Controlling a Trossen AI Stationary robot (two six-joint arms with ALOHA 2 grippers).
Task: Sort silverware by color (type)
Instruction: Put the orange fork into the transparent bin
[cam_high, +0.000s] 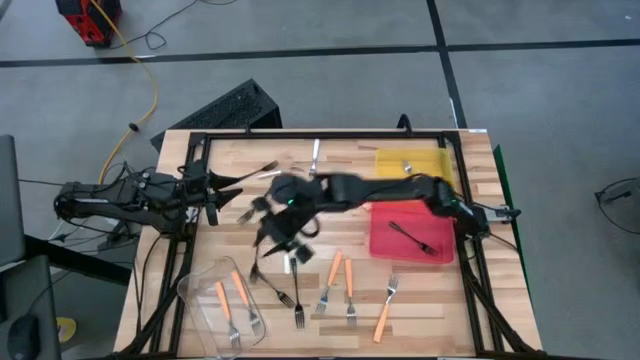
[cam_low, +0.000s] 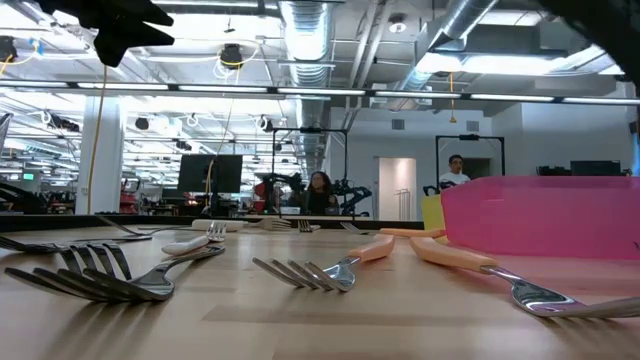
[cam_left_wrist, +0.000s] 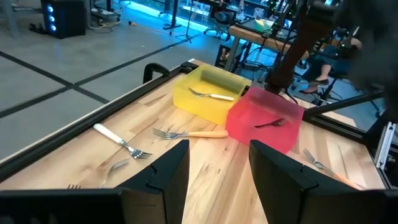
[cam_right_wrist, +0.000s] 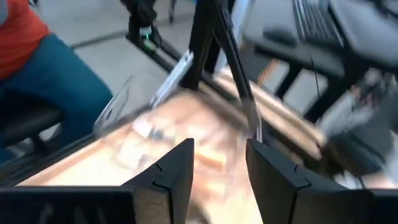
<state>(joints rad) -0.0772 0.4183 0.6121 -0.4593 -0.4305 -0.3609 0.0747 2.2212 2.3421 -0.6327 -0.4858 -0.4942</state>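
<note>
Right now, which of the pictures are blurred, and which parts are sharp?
Right wrist view: table and background smeared; only the right gripper reads crisp. High view: blur around the right arm's wrist. Left wrist view: sharp on the yellow tray and red tray. Low view: nearest forks soft.

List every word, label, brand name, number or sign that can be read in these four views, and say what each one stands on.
None can be read. The yellow tray, the red tray, the clear tub and the forks on the table carry no print. Lit screens and fixtures in the room behind, in the low view, are too small to read. The right wrist view is too blurred for any text.
</note>
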